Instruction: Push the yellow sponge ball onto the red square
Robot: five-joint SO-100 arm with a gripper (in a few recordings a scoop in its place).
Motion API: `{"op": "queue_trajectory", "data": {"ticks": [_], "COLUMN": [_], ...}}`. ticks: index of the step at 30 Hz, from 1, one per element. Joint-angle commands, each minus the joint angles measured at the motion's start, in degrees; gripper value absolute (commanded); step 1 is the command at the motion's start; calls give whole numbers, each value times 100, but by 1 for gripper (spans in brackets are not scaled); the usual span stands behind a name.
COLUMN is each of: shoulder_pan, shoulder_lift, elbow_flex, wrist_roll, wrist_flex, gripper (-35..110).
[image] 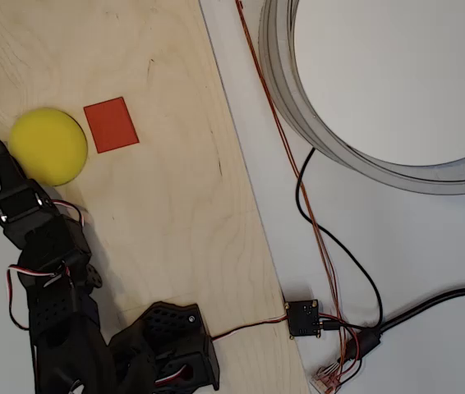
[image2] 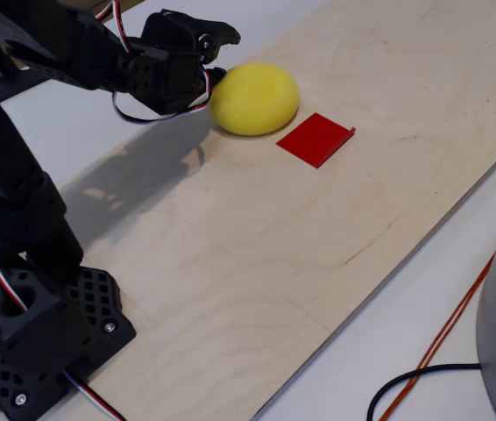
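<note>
We see the black gripper [image2: 211,54] near the left edge of the plywood board [image: 175,213] in the overhead view, its tip touching the yellow sponge ball's [image: 49,146] left side; its jaws stand partly open. The ball rests on the board just beside the red square [image: 111,124], which lies flat and slightly tilted, toward the board's far left corner
</note>
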Motion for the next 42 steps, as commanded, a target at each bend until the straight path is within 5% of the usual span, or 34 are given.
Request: {"op": "queue_trajectory", "data": {"ticks": [1,42], "shoulder_pan": [308,1415], "shoulder_lift": [9,-79], "elbow_flex": [-132,-360], "wrist_roll": [-9,-79], "wrist_flex": [-88,-185], "gripper": [16,15]}}
